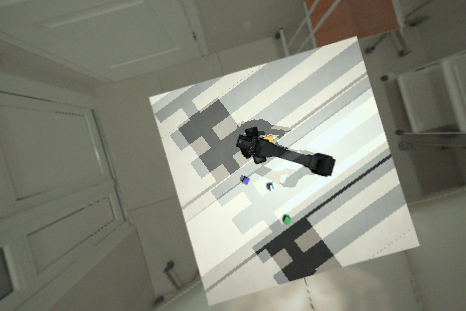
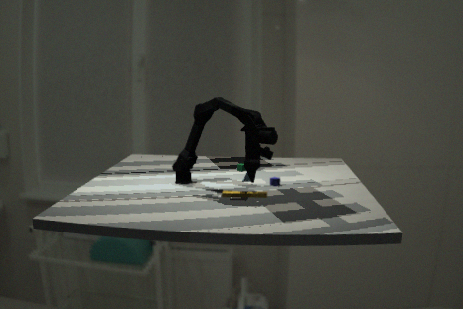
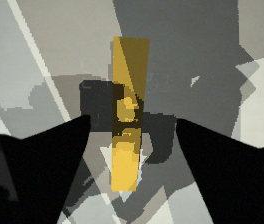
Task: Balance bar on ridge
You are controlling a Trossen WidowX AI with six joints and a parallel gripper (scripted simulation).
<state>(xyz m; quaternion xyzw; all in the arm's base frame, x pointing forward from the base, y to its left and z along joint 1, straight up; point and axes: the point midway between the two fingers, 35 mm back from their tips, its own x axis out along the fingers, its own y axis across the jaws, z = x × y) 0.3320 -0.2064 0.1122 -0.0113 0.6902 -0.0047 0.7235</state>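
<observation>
My location entry: one plain indoor room, apparently domestic or office-like; I cannot tell which. Items in my views: pale panelled doors point(image 1: 90, 21), one set; orange chair seat point(image 1: 350, 13), one, on the floor beside the tabletop point(image 1: 320, 196) point(image 2: 214, 231); white shelved cart point(image 2: 94, 260), one, bearing a teal item point(image 2: 121, 250); pale plain wall point(image 2: 378, 85), one.

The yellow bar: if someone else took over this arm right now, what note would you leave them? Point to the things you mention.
Gripper point(image 3: 134, 122): open, above the yellow bar point(image 3: 128, 65) point(image 2: 244, 194), one finger to either side; nothing held.
Bar: lying flat on the table.
Ridge: probably the small grey wedge point(image 1: 270, 186), near the blue block point(image 1: 245, 180) point(image 2: 275, 181); the green block point(image 1: 286, 219) point(image 2: 240, 167) is farther off.
Done: gripper lined up over the bar.
Left: grip, lift, balance it level across the ridge, let go.
</observation>
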